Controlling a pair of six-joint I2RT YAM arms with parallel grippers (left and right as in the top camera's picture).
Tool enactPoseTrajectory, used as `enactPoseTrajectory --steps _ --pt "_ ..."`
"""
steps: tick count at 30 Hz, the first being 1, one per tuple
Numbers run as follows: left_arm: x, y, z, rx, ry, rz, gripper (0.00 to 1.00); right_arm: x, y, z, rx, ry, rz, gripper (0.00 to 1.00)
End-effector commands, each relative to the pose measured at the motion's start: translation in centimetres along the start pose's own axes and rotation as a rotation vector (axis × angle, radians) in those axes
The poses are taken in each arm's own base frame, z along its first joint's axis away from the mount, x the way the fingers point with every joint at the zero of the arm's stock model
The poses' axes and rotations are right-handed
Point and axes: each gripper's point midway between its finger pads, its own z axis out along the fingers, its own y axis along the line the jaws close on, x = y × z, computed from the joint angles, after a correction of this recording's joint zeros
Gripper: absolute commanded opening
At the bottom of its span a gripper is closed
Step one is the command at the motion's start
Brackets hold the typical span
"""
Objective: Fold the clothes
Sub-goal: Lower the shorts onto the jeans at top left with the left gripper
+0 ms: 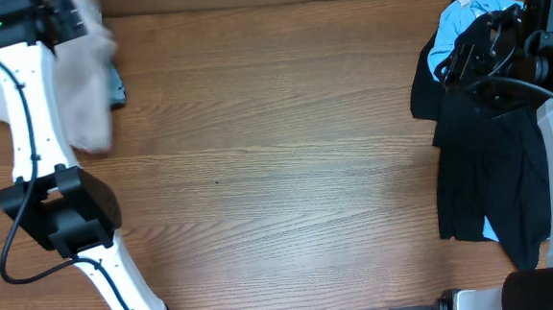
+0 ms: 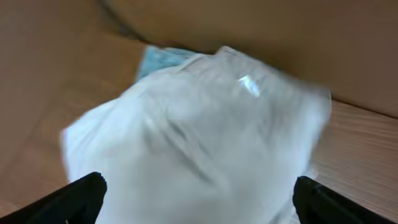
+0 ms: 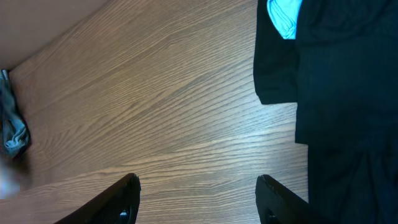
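My left gripper [image 2: 199, 190], jaws wide, sits right over the beige shorts [image 2: 205, 118] at far left, long axis near-to-far; right gripper [image 3: 198, 190] part open, empty.

Pale shorts [image 2: 199, 137] motion-blurred, black garment [image 3: 348, 93] cut off at edge

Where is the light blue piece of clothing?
In the overhead view, the light blue garment peeks out among the black clothes at the top right of the table.
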Motion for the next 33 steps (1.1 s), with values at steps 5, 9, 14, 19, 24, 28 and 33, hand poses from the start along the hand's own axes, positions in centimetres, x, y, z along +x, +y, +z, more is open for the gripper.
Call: enactPoseTrajectory --steps 5,9,14,19,24,28,33 --pt "-1.2 -0.1 -2.1 0.014 -0.027 -0.014 1.00 0.1 -0.3 0.4 0.013 0.009 -0.001 0.63" --pt "-0.6 0.0 -2.6 0.018 0.006 0.036 1.00 0.1 -0.3 0.4 0.013 0.010 -0.001 0.63" --pt "1.9 -1.8 -1.1 0.114 0.076 0.220 1.00 0.1 -0.3 0.4 0.012 0.009 -0.001 0.63" --pt "6.5 -4.0 1.4 0.237 0.215 0.360 1.00 0.1 -0.3 0.4 0.012 0.009 -0.001 0.64" --pt "11.9 -6.5 3.1 0.376 0.368 0.495 1.00 0.0 -0.3 0.4 0.011 0.004 -0.002 0.63" --pt "15.3 -7.6 5.1 0.380 0.455 0.566 1.00 0.0 -0.3 0.4 0.011 0.003 -0.003 0.63" --pt "18.5 -8.0 7.8 0.301 0.537 0.629 0.92 0.0 -0.3 0.4 0.011 0.003 -0.002 0.63"
